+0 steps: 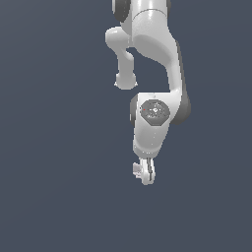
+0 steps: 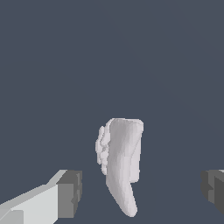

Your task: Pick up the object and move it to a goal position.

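The object (image 2: 121,162) is a pale grey-white blocky piece, wide at one end and tapering to a rounded tip, with a bumpy edge along one side. In the wrist view it lies on the dark floor between my two fingertips, nearer the light-backed finger (image 2: 69,194) than the other pad (image 2: 213,190). Neither touches it. My gripper (image 2: 141,192) is open wide around it. In the exterior view the arm reaches down and the gripper (image 1: 144,173) hangs low, with the object (image 1: 136,170) showing as a small pale lump at its side.
A plain dark blue-grey floor (image 1: 54,187) fills both views. The white arm's links (image 1: 153,54) rise above the gripper in the exterior view. No goal marker shows.
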Tool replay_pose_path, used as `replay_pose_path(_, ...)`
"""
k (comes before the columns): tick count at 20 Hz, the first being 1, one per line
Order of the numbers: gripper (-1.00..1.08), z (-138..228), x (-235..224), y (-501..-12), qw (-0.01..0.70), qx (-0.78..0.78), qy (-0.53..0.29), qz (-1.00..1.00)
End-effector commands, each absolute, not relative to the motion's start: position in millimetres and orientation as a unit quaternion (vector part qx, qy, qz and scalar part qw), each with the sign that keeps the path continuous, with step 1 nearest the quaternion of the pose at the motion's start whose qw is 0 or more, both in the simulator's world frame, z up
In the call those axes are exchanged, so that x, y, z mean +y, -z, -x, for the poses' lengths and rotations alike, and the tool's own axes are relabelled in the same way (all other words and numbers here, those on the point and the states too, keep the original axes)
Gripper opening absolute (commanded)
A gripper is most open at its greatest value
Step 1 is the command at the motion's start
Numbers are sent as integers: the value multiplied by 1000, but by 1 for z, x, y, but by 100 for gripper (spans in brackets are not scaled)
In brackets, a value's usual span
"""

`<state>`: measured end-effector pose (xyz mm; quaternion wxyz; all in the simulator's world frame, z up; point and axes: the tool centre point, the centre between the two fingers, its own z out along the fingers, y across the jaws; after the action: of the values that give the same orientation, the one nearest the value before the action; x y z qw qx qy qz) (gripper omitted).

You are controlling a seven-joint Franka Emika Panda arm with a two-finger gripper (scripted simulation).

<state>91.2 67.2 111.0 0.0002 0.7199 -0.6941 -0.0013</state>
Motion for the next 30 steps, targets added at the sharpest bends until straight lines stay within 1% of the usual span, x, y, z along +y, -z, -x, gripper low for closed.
replay_pose_path(1,100,-93,69,-110,0,-706,1,-708)
replay_pose_path(12,100,-95,72,-107,0,-718,0,-696)
replay_pose_path(22,100,-94,71,-63,0,-720,0,-694)
replay_pose_path(29,100,-95,72,-59,0,-720,0,-694)
replay_pose_path(30,-100,-95,72,-59,0,-720,0,-694)
